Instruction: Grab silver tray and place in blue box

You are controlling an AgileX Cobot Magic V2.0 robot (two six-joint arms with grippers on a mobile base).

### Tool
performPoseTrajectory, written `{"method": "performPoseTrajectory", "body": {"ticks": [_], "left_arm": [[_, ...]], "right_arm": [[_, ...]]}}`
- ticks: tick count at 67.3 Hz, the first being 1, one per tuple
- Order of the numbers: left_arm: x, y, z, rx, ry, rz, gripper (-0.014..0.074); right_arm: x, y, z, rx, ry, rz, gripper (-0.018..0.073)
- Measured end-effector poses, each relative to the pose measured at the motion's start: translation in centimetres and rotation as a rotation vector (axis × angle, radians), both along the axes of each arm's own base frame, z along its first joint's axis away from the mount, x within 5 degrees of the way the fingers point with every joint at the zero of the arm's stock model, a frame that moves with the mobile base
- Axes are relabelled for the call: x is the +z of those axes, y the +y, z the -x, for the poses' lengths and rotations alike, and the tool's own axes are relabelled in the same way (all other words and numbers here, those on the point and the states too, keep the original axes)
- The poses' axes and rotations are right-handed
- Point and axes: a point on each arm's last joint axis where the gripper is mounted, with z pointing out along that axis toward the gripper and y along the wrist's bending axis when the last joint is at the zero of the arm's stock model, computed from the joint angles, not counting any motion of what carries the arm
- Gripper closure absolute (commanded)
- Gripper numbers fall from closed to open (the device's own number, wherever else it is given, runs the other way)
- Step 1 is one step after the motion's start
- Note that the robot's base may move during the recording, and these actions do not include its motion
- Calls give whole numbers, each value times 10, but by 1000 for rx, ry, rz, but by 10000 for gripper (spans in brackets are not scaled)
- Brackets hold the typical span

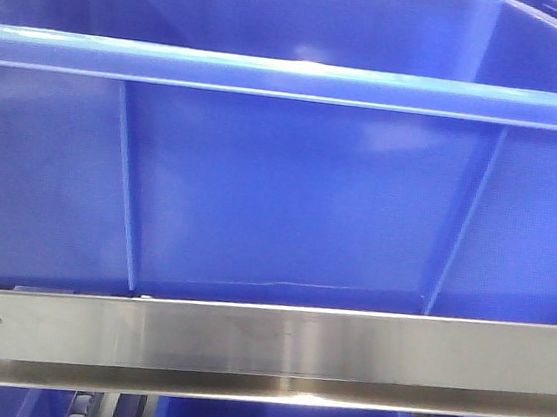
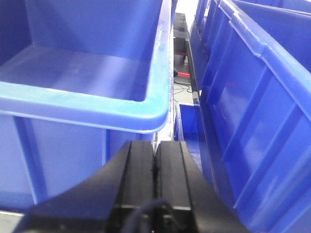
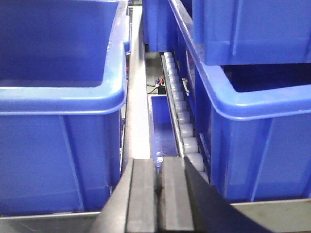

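Risk lies in searching blind: silver tray appears in no view, both left gripper (image 2: 154,160) and right gripper (image 3: 156,177) sit low in frame with jaws together and empty, close to the blue box (image 1: 293,79) rim, inviting collision.

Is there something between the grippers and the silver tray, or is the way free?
Cannot say: no view shows the silver tray. Both the left gripper and right gripper are shut, facing gaps between blue crates.
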Motion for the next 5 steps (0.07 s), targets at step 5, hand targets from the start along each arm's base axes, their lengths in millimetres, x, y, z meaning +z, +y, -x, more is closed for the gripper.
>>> {"method": "performPoseTrajectory", "body": {"ticks": [5], "left_arm": [[0, 0, 0, 0, 0, 0, 701]], "right_arm": [[0, 0, 0, 0, 0, 0, 505]]}}
